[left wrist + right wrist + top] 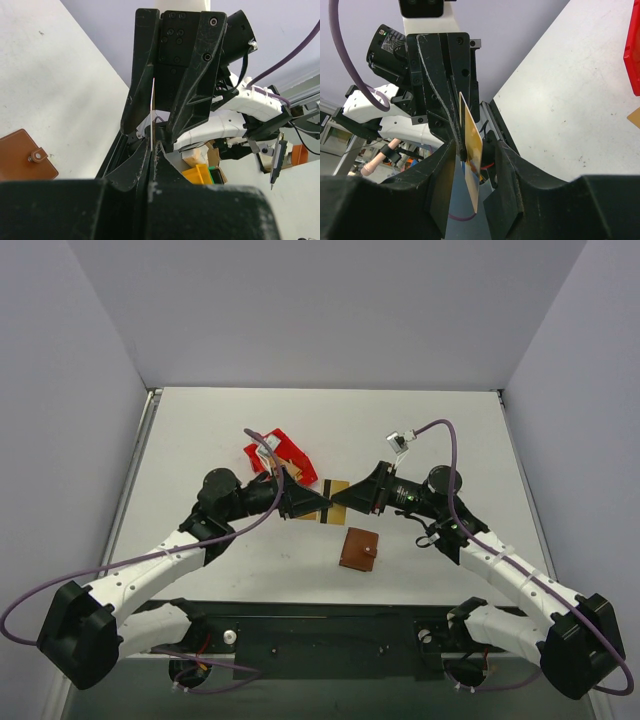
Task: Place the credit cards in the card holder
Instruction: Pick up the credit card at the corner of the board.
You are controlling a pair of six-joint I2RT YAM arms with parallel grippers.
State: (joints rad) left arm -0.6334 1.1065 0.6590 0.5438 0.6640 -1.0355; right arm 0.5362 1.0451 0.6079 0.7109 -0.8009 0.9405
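Gold-tan flat rectangular credit card point(470, 125), pinched by left pincer point(153, 150), sits between right pincer point(476, 150)'s spread jaws, apparently for handover.

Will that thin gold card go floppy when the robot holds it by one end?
Probably stiff: the thin flat gold card sticks straight out, unbent, though the left pincer grips only one end. Probably light and slippery too: it looks thin and glossy.
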